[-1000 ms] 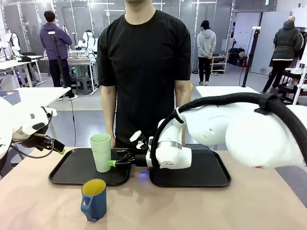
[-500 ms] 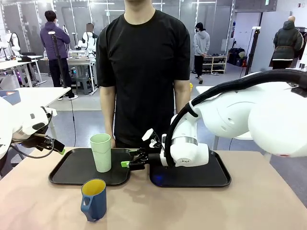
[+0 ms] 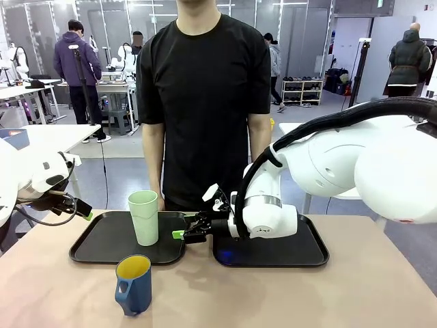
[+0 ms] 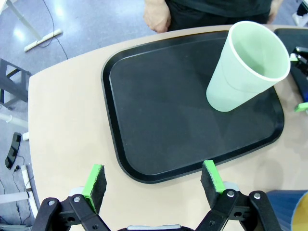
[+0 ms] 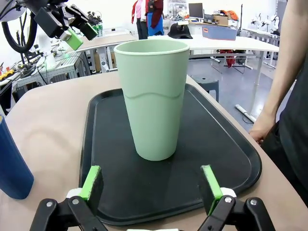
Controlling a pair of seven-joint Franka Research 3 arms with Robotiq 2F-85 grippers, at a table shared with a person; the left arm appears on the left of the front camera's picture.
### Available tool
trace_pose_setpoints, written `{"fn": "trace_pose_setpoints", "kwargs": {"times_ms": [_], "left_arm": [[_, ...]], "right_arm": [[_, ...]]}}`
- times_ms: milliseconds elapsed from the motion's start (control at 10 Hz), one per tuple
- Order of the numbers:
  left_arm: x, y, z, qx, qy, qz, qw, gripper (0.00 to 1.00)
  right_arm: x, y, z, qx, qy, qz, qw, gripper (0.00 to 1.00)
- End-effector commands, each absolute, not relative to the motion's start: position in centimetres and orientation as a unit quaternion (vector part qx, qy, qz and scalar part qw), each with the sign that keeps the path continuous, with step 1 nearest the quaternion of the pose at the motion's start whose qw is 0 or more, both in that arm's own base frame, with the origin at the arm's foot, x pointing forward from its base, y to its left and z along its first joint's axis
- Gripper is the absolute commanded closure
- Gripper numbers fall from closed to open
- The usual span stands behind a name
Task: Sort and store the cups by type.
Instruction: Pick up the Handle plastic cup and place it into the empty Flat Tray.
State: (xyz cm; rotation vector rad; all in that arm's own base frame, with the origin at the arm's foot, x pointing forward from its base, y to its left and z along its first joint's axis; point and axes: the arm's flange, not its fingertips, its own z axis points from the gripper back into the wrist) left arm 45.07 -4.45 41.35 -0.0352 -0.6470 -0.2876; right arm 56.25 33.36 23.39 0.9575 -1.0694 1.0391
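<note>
Both cups wait on the counter [image 3: 287, 294] in front of a standing person [image 3: 205, 96]. The tumbler [image 3: 144, 217] stands upright near the right edge of the left tray [image 3: 95, 249], which looks to be its sorted place. The mug [image 3: 134, 283] sits on bare counter just in front of that tray, handle toward the robot, apparently not yet stored. The right tray [image 3: 307, 254] carries no cup and is probably meant for it.

The right hand [image 3: 183, 227] lies low and level over the seam between the two trays, fingers spread wide with nothing between them. The pose reads as a release, or a pause clear of the tumbler. In its wrist view the tumbler [image 5: 154, 98] rises straight ahead of the hand [image 5: 150, 184], beyond the fingertips and not touching them. The mug [image 5: 12, 163] shows as a blue wall at the left edge, nearer the robot than the hand and off to its side.

The left hand [image 3: 85, 210] hangs above the counter's left end, also open and holding nothing, well apart from both cups. Its camera looks down across the tray [image 4: 144, 120] to the tumbler [image 4: 248, 67] at the far corner.
</note>
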Motion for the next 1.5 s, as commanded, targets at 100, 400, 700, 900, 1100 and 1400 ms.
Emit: {"fn": "trace_pose_setpoints", "kwargs": {"times_ms": [100,400,700,900,1100,1400], "left_arm": [[45.1,-4.4,41.4,-0.017,-0.318,-0.140,0.937,0.00],[45.1,-4.4,41.4,-0.017,-0.318,-0.140,0.937,0.00],[45.1,-4.4,41.4,-0.017,-0.318,-0.140,0.937,0.00],[45.1,-4.4,41.4,-0.017,-0.318,-0.140,0.937,0.00],[45.1,-4.4,41.4,-0.017,-0.318,-0.140,0.937,0.00],[45.1,-4.4,41.4,-0.017,-0.318,-0.140,0.937,0.00]], "right_arm": [[56.7,33.8,23.2,0.419,-0.469,0.454,0.631,0.00],[56.7,33.8,23.2,0.419,-0.469,0.454,0.631,0.00],[54.1,32.1,26.3,0.355,-0.430,0.487,0.672,0.00],[51.3,29.4,30.8,0.284,-0.413,0.525,0.688,0.00],[48.0,26.2,34.4,0.225,-0.373,0.552,0.711,0.00],[43.0,18.5,37.7,0.138,-0.292,0.587,0.743,0.00]]}}
